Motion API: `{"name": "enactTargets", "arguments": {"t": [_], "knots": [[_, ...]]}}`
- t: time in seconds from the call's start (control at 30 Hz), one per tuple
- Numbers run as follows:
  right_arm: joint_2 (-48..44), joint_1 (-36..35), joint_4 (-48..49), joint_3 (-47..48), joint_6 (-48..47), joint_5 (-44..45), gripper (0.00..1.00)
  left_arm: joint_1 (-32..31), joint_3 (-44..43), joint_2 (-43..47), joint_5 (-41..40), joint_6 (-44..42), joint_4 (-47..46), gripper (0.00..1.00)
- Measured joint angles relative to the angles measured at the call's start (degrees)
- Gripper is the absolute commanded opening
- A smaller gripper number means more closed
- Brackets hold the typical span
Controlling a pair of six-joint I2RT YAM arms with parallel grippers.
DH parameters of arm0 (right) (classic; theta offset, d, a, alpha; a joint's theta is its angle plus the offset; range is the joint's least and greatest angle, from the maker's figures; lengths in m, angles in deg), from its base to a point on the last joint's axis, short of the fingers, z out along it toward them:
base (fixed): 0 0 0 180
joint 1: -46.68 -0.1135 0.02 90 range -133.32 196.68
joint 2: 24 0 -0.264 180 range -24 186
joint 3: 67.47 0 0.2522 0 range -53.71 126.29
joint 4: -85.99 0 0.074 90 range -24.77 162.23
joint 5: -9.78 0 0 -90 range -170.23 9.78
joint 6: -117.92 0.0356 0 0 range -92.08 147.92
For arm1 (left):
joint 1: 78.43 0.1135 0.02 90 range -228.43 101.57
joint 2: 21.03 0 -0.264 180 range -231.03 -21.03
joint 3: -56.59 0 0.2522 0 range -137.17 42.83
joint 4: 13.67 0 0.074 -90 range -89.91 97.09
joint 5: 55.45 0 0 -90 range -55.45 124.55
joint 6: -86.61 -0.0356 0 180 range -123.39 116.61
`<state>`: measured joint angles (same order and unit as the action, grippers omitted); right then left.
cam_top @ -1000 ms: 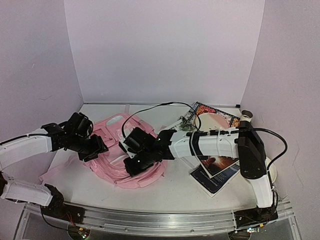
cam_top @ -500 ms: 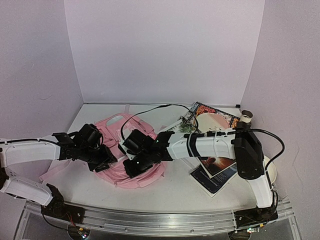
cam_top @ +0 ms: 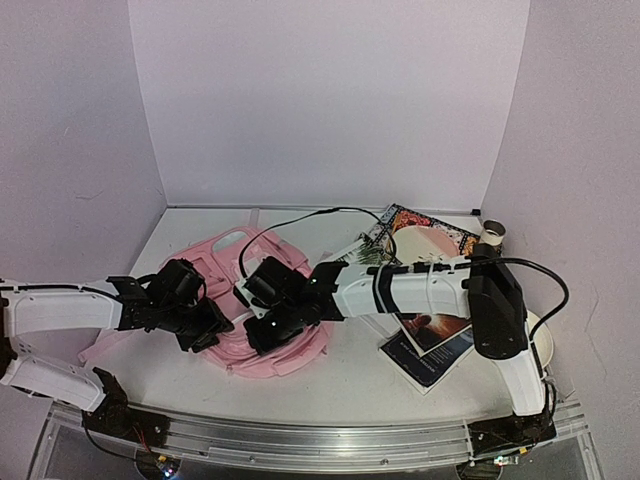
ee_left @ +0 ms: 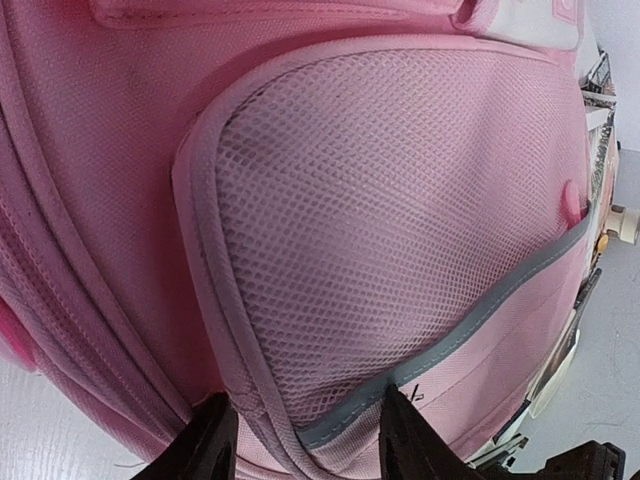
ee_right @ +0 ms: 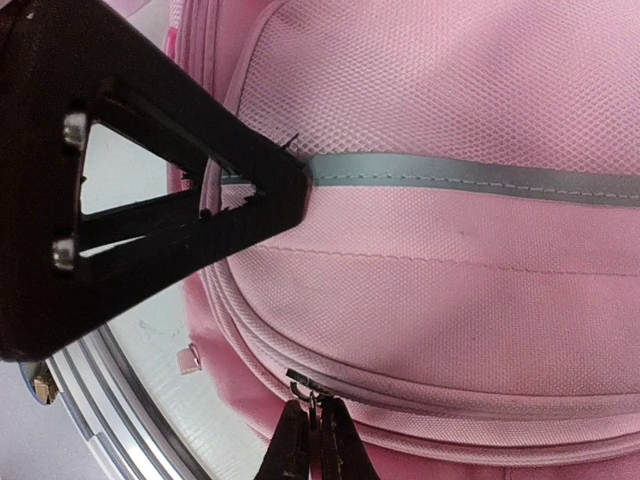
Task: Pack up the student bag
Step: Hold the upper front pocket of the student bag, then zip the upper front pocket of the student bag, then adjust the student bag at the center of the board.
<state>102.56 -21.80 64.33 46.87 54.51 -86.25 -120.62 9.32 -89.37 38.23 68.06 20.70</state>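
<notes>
While the pink student bag (cam_top: 215,262) lies on the table (cam_top: 350,385) at its near left, my right gripper (ee_right: 312,412) is pinched tight on its zip pull (ee_right: 303,382); my left gripper (ee_left: 305,428) straddles the mesh pocket (ee_left: 400,220) corner, half-wide, grip unclear

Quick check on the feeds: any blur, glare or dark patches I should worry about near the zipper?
Top external: even, soft light, no glare, but the arms hide much of the student bag. Left wrist: mesh pocket weave sharp, no glare. Right wrist: fabric crisp, zipper pull at the right gripper readable; a black gripper finger fills the left side.
</notes>
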Motion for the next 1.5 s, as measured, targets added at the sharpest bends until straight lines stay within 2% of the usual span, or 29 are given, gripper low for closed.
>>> {"name": "enactTargets", "arguments": {"t": [0.1,0.27,0.33,0.6,0.8,0.9,1.1,1.4,1.47,1.5], "knots": [[0.02,-0.02,-0.09,0.41,0.00,-0.21,0.00,-0.04,0.34,-0.11,0.04,0.50,-0.72,0.34],[0.04,0.00,-0.39,0.45,-0.13,0.00,0.00,-0.09,0.23,-1.81,0.20,0.49,-1.26,0.03],[0.04,0.04,-0.26,0.18,-0.40,0.31,0.00,-0.14,0.23,-1.69,0.22,0.09,-1.65,0.00],[-3.39,2.62,4.44,-8.49,-1.82,1.16,0.00,-0.30,1.52,2.88,-0.88,0.05,0.01,0.00],[-9.85,10.09,4.91,-16.61,-4.25,3.97,0.00,-0.39,1.52,7.38,-2.75,-1.94,6.12,0.00],[-10.91,13.09,6.33,-18.25,-5.85,2.67,0.00,-0.52,1.28,8.27,-2.89,-2.92,7.27,0.00],[-11.67,13.00,7.09,-18.87,-8.11,-0.28,0.00,0.90,-2.45,8.00,-4.43,-7.57,13.08,0.01],[-11.78,9.64,7.59,-18.85,-10.65,-3.60,0.00,5.62,-13.34,-2.45,-7.97,-19.59,22.92,0.18],[-11.76,8.40,7.26,-18.51,-10.34,-3.86,0.00,6.16,-16.02,-4.87,-9.93,-21.52,24.46,0.27],[-11.69,7.68,6.99,-18.07,-10.13,-3.94,0.00,6.59,-17.21,-5.88,-11.06,-22.39,24.94,0.36]]}}
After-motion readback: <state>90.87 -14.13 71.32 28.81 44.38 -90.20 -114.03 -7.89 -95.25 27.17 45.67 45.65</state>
